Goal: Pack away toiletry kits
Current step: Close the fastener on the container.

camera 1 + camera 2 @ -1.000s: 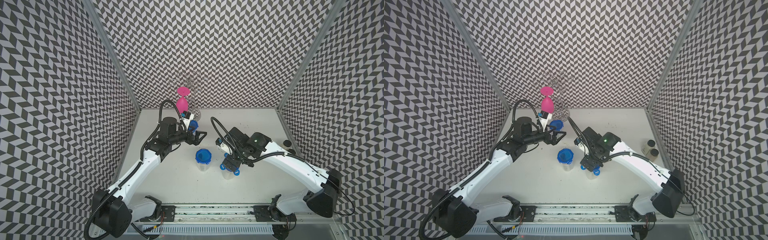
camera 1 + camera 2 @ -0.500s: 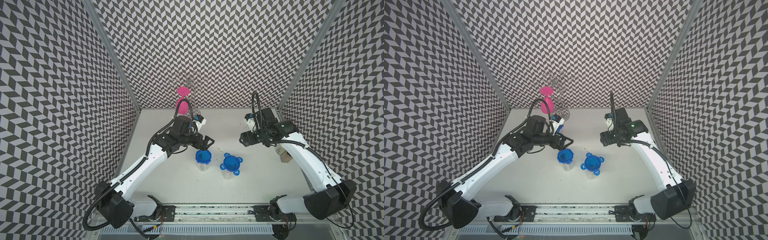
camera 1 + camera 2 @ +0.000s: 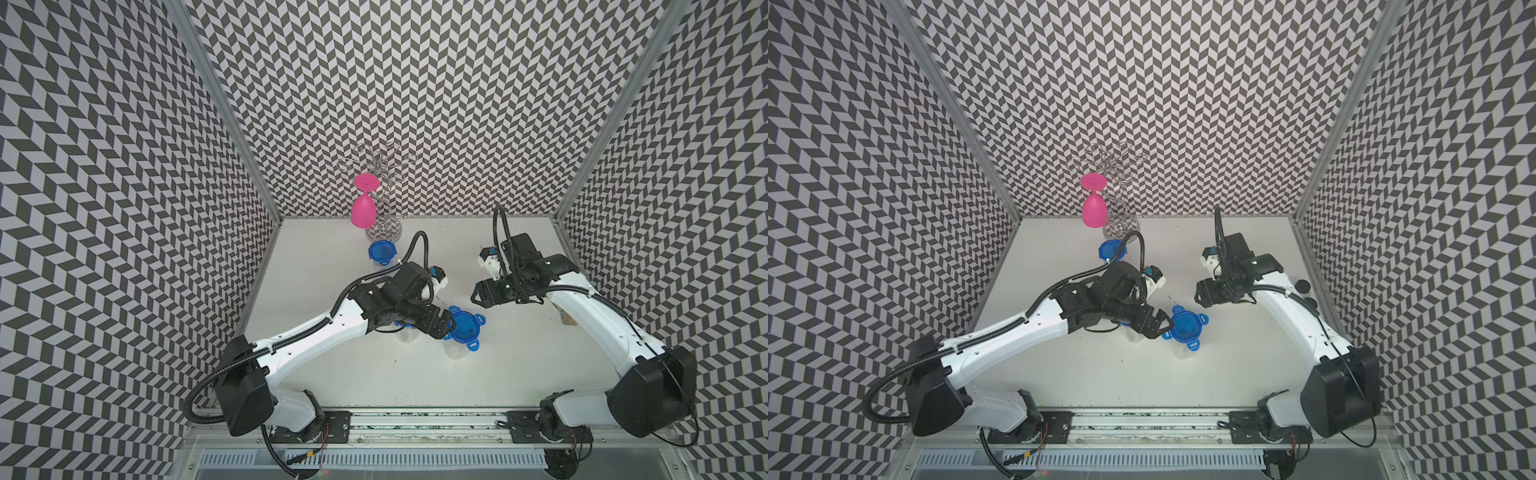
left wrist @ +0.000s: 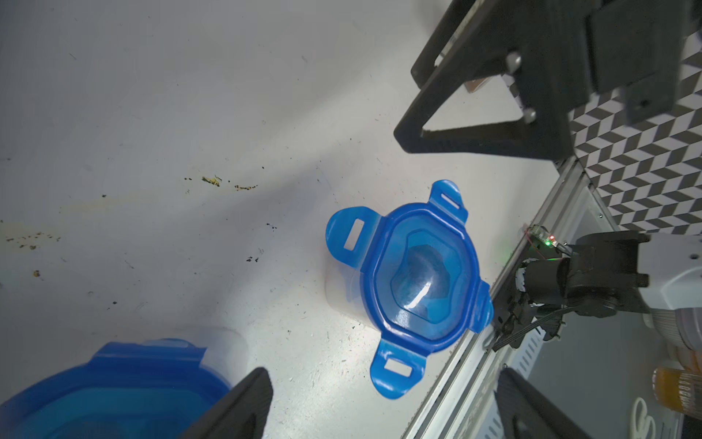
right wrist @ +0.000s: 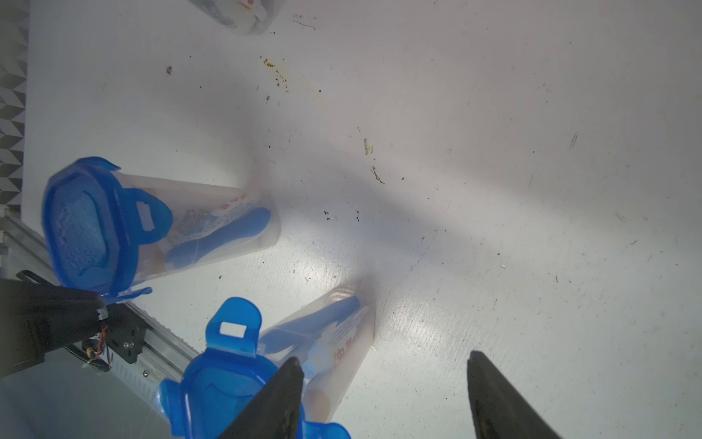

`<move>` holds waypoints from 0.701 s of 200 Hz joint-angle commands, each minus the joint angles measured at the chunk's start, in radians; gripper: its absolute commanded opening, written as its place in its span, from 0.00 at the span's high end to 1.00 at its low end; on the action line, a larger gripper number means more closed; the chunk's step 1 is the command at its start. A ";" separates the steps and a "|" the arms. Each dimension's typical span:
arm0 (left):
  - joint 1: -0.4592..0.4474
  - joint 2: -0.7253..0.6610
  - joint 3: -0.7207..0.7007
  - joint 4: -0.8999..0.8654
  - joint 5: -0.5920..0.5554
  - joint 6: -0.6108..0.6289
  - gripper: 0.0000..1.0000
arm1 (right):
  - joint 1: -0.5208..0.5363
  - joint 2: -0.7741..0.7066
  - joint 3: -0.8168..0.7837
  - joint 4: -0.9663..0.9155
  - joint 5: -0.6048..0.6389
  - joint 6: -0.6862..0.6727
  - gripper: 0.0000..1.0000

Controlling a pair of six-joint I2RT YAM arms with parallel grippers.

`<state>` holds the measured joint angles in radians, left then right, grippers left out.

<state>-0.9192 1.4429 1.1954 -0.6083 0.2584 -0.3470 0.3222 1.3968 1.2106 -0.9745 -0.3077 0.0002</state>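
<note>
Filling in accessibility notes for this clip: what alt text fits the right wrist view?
Two clear jars with blue lids stand on a scuffed white table, a blue toothbrush visible inside each. The right gripper hangs open over bare table beside the nearer jar, holding nothing.

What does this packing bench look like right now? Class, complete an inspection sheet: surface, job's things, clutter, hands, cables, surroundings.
Surface: white table, scattered crumbs.
Job's things: three blue-lidded jars; centre jar, tabs flared out; neighbour jar, blue toothbrush inside; third jar before the wire rack.
Clutter: pink goblet hanging upside down on that rack.
Hands: left hand open, near centre jar, holding nothing; right hand open, empty.
Cables: black conduit loops above each arm.
Surroundings: chevron-patterned walls.
</note>
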 commanded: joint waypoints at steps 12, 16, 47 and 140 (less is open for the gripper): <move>-0.046 0.025 0.053 -0.005 -0.094 -0.004 0.06 | -0.004 -0.001 -0.028 0.069 -0.027 -0.015 0.34; -0.048 0.024 0.054 -0.005 -0.096 -0.004 0.06 | -0.005 0.001 -0.029 0.069 -0.029 -0.014 0.34; -0.066 0.023 0.051 -0.005 -0.103 -0.001 0.03 | -0.002 0.020 -0.034 0.066 -0.055 -0.012 0.35; -0.072 0.031 0.037 0.013 -0.105 0.011 0.06 | 0.005 -0.014 -0.067 0.050 -0.075 0.029 0.42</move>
<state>-0.9821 1.4757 1.2209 -0.6090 0.1692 -0.3386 0.3229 1.4136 1.1503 -0.9405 -0.3710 0.0135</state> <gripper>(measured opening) 0.940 0.583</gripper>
